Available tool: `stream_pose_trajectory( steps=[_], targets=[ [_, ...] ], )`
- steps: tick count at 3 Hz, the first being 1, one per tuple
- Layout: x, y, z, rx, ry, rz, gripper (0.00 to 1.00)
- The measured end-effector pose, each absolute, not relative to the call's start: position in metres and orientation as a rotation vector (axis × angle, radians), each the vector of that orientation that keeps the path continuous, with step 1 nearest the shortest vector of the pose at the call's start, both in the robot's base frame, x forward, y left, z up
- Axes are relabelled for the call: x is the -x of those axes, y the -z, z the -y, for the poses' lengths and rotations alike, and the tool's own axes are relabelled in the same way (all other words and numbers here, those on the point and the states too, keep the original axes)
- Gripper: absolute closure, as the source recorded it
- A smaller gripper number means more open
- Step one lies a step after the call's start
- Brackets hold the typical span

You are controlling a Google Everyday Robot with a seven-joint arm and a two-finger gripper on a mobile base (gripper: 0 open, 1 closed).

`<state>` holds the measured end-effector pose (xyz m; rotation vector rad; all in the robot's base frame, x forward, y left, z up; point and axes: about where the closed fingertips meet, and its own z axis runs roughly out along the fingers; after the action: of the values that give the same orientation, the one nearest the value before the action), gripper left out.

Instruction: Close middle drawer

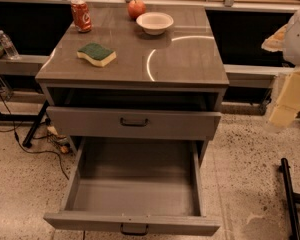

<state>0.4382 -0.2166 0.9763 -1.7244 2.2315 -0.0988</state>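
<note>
Grey cabinet (216, 100), centre of frame, three-drawer type; only two drawers show, and anything lower is hidden beneath them. Middle drawer (135, 196), lower centre: pulled out nearly to full reach, deep grey box bare inside, flat front along the bottom edge of the frame with its dark bar handle (134, 229) at centre. This is the item to be shut, and judged from its extension the whole push is yet to be made. Top drawer (90, 121), just above: taller front, out only a little, so a dark slot shows under the tabletop (185, 54). Gripper (289, 100), cream-coloured, right edge of frame at about top-drawer height: well apart from the cabinet and touching nothing, likely held off to the side ahead of an approach to the drawer front; whether it is wide or narrow cannot be told. White bowl (155, 22), upper centre of the tabletop, upright. Green-and-yellow sponge (96, 54), left part of the tabletop, lying flat. Red soda can (81, 15), upper left corner of the tabletop, standing. Apple (136, 8), just beside the bowl at the rear. All four sit clear of the drawers, so they should not hinder the closing.
</note>
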Motion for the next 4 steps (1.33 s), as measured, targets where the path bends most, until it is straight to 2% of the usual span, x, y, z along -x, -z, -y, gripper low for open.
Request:
stream_pose_trajectory(
  steps=[3,4],
  targets=[
    [-0.438,-0.951,0.205,1.728,0.063,-2.17,0.0],
    [-0.428,-0.878,0.173,1.799,0.022,-2.091,0.0]
  ],
)
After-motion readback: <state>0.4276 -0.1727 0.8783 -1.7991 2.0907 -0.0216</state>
